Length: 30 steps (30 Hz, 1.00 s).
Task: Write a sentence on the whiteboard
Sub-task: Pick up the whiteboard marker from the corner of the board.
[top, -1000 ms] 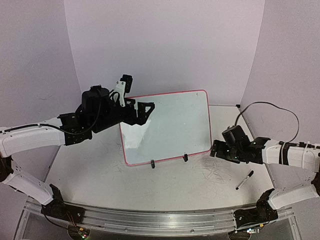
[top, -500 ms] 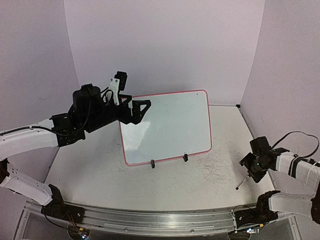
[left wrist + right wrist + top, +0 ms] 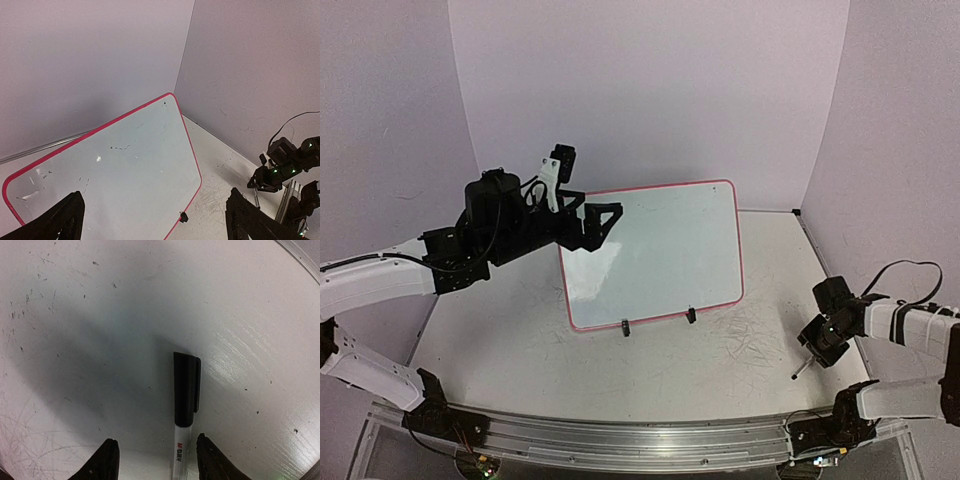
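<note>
The small rectangular whiteboard [image 3: 665,250] with a thin red-pink rim and rounded corners stands at the back middle of the table, leaning backward and turned slightly so that its right end sits farther back. Two black clip feet [image 3: 625,327] grip its lower edge where it meets the white table [image 3: 570,365]. In the left wrist view its white face [image 3: 125,165] carries faint grey smudges and a few dark specks.

At the board's upper left corner hang the left fingers [image 3: 608,212], black and spread wide with nothing between them. They are raised above the table and point toward the board, close to its rim; I cannot tell whether they touch it. From the left wrist camera the two fingertips [image 3: 55,225] show at the bottom corners with the board lying between them and beyond.

Well to the right of the board, near the table's right edge, lies a slim white marker with a black cap [image 3: 186,390], flat on the table. The right fingers [image 3: 817,342] are lowered over it. In the right wrist view they stand partly apart on either side of the marker's white barrel, the right one just beside it and the left one [image 3: 105,462] a little off, not clamped. Scribble marks [image 3: 750,335] cover the table between board and marker.
</note>
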{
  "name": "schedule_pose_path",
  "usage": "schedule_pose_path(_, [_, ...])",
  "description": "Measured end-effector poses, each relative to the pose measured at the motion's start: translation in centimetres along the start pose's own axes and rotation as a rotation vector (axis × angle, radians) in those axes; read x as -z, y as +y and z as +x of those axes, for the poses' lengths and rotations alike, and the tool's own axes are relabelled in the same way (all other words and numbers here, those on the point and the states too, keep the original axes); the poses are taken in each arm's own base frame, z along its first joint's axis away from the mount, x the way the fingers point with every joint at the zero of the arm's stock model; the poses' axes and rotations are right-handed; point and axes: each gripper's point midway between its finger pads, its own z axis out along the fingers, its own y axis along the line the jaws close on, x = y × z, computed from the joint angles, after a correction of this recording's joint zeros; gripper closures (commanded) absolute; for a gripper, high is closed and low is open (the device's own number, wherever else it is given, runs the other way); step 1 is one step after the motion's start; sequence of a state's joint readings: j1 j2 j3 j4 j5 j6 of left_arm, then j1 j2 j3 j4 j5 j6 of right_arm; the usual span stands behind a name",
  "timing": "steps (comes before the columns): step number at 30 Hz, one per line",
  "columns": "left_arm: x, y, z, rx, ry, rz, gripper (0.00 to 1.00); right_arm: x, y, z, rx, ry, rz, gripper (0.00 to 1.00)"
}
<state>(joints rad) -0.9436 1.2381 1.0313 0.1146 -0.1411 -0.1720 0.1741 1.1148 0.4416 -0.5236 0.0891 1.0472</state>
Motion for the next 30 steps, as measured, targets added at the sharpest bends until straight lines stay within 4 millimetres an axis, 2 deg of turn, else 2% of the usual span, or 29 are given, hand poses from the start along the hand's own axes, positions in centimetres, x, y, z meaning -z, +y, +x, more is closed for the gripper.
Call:
schedule_pose_path(2, [0.0, 0.0, 0.0, -0.001, 0.000, 0.001, 0.00, -0.1, -0.1, 0.1, 0.001, 0.005, 0.007, 0.56])
schedule_pose_path(5, [0.0, -0.1, 0.0, 0.000, 0.001, 0.007, 0.01, -0.5, -0.2, 0.3, 0.007, 0.019, 0.029, 0.56])
schedule_pose_path(7, [0.0, -0.2, 0.0, 0.000, 0.001, 0.009, 0.01, -0.7, 0.0, 0.3, 0.007, 0.026, 0.032, 0.64])
schedule_pose_path(9, [0.1, -0.2, -0.1, 0.000, 0.000, 0.009, 0.01, -0.8, 0.3, 0.3, 0.007, 0.031, 0.028, 0.76])
schedule_pose_path(12, [0.4, -0.2, -0.5, 0.001, -0.011, 0.010, 0.01, -1.0, 0.7, 0.3, 0.009, 0.036, 0.022, 0.85])
schedule_pose_path(16, [1.0, -0.2, -1.3, -0.003, -0.034, 0.009, 0.00, -1.1, 1.1, 0.1, 0.017, 0.040, 0.017, 0.91])
schedule_pose_path(19, [1.0, -0.1, -1.5, -0.005, -0.038, 0.004, 0.01, -1.0, 1.3, 0.0, 0.032, 0.034, 0.008, 1.00])
schedule_pose_path(21, [0.9, 0.0, -1.3, -0.005, -0.034, -0.002, 0.01, -0.6, 1.7, -0.3, 0.055, 0.023, -0.010, 1.00])
schedule_pose_path(24, [0.1, 0.4, -0.4, 0.004, -0.012, -0.014, 0.01, 1.3, 4.0, -1.7, 0.128, -0.022, -0.103, 1.00])
schedule_pose_path(26, [-0.7, 0.8, 0.5, 0.020, 0.017, -0.015, 0.00, 3.4, 6.6, -2.7, 0.210, -0.068, -0.222, 1.00])
schedule_pose_path(27, [-1.3, 1.1, 0.8, 0.041, 0.034, -0.005, 0.01, 4.7, 8.1, -3.1, 0.260, -0.095, -0.297, 1.00])
schedule_pose_path(30, [-3.0, 2.3, 1.3, 0.114, 0.071, 0.023, 0.01, 10.5, 13.3, -3.0, 0.468, -0.176, -0.583, 1.00])
